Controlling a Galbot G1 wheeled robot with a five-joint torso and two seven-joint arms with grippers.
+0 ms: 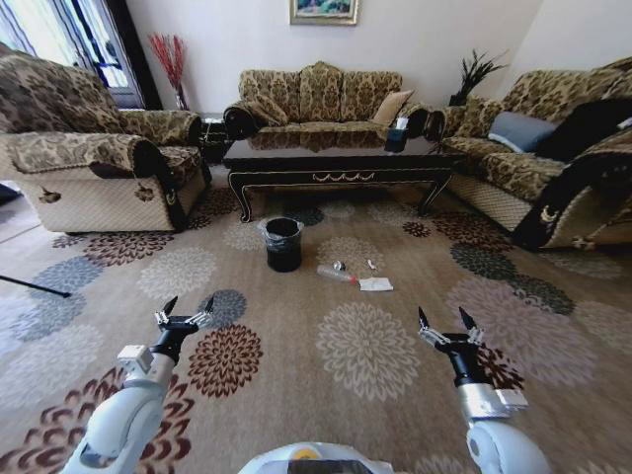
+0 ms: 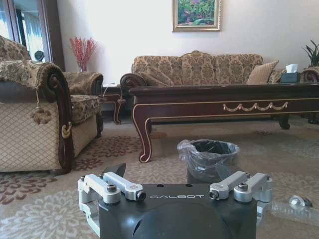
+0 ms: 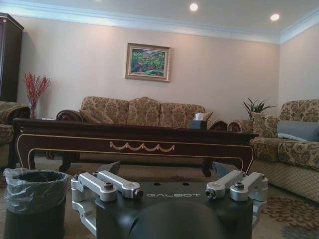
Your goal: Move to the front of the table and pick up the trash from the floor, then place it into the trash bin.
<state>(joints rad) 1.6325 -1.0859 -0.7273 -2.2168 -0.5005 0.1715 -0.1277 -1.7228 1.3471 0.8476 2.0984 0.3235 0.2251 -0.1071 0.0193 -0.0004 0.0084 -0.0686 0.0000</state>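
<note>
Both claws hung low over the patterned carpet (image 1: 296,326), the left claw (image 1: 185,309) and right claw (image 1: 446,321) each with fingers spread apart, empty. Ahead, the black lined trash bin (image 1: 283,244) stood before the dark wood coffee table (image 1: 336,163); a clear bottle (image 1: 336,274) and crumpled white paper (image 1: 375,284) lay just beside the bin.

One word is reading clearly: "GALBOT", in pale capital letters, is showing on the dark housing of the left tool (image 2: 175,172), centred between its two silver finger mounts. The same "GALBOT" lettering is showing on the dark housing of the right tool (image 3: 169,169), again between the silver mounts. No other text, number or sign is reading legibly; the framed picture (image 3: 147,61) on the wall is carrying no legible writing.
</note>
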